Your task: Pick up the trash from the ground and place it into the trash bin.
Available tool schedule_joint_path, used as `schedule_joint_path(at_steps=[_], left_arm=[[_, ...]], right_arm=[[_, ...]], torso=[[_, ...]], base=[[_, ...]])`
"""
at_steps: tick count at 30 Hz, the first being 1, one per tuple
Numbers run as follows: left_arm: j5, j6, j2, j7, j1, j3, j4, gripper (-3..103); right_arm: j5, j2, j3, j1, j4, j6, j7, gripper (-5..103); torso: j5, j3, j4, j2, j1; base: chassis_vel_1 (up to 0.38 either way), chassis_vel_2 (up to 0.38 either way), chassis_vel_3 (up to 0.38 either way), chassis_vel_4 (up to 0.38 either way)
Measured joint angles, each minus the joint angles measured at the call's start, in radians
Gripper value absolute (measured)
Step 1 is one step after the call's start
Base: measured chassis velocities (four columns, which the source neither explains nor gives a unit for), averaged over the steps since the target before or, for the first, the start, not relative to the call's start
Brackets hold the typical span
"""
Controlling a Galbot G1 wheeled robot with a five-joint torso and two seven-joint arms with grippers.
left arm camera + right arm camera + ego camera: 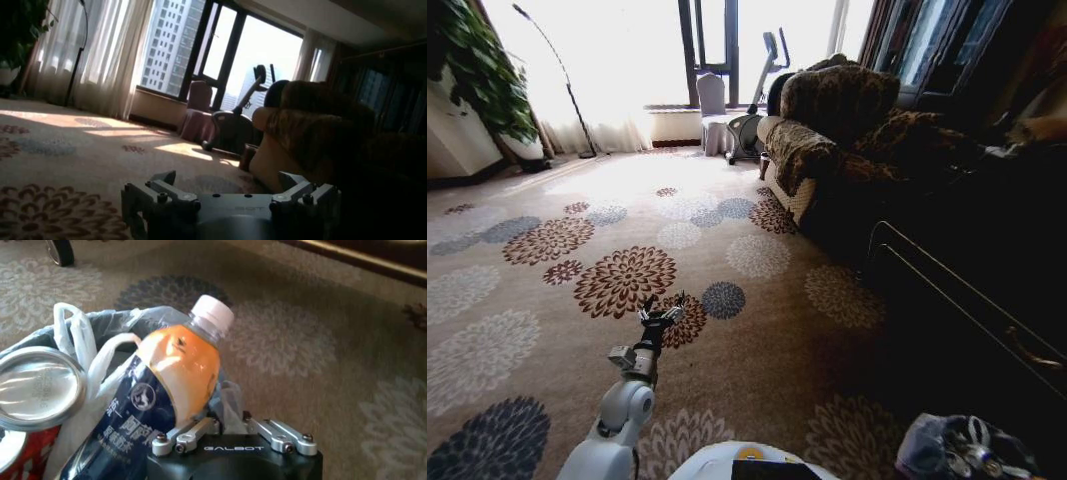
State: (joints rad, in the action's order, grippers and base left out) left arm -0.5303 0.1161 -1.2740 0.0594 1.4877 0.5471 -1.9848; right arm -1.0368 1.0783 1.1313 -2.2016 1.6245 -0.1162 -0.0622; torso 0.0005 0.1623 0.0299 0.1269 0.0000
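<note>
Over the flowered carpet (757, 330) in the head view, the left gripper (663, 312) hangs low, ahead of the robot, fingers spread, nothing between them; no litter is visible on the floor near it; at the lower right corner sits the trash bin (917, 445), grey-white liner bunched, close to the robot's right side; so the right arm is the nearer one to the bin.

Left wrist view: left gripper (229, 186) open and empty, facing the sofa (313, 135) and window, not the bin.

Right wrist view: right gripper (230, 432) sits just beside the bin liner (73, 335); its fingers look almost closed, gripping nothing as far as I can judge; the orange-and-blue bottle (167, 385) leans in the bin, long axis running up and away from the gripper, white cap uppermost; the red-and-white can (37, 390) lies beside it.
</note>
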Motion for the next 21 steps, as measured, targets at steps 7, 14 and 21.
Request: schedule_joint_path(at_steps=[7,14,21], left_arm=[[0.000,0.000,0.000,0.000,0.000,0.000,0.000,100],[0.000,0.000,0.000,0.000,0.000,0.000,0.000,100],[0.000,0.000,0.000,0.000,0.000,0.000,0.000,100]], right_arm=[[-0.046,0.011,0.024,-0.035,0.034,-0.021,0.011,32],[-0.065,0.051,0.061,-0.086,0.147,-0.056,-0.017,59],[-0.070,0.100,0.072,-0.153,0.318,-0.062,-0.166,86]], torso=[[-0.0008,0.000,-0.0005,0.000,0.000],[-0.0006,0.000,-0.0006,0.000,0.000],[-0.0008,0.000,-0.0003,0.000,0.000]], base=[[0.000,0.000,0.000,0.000],[0.000,0.000,0.000,0.000],[0.000,0.000,0.000,0.000]])
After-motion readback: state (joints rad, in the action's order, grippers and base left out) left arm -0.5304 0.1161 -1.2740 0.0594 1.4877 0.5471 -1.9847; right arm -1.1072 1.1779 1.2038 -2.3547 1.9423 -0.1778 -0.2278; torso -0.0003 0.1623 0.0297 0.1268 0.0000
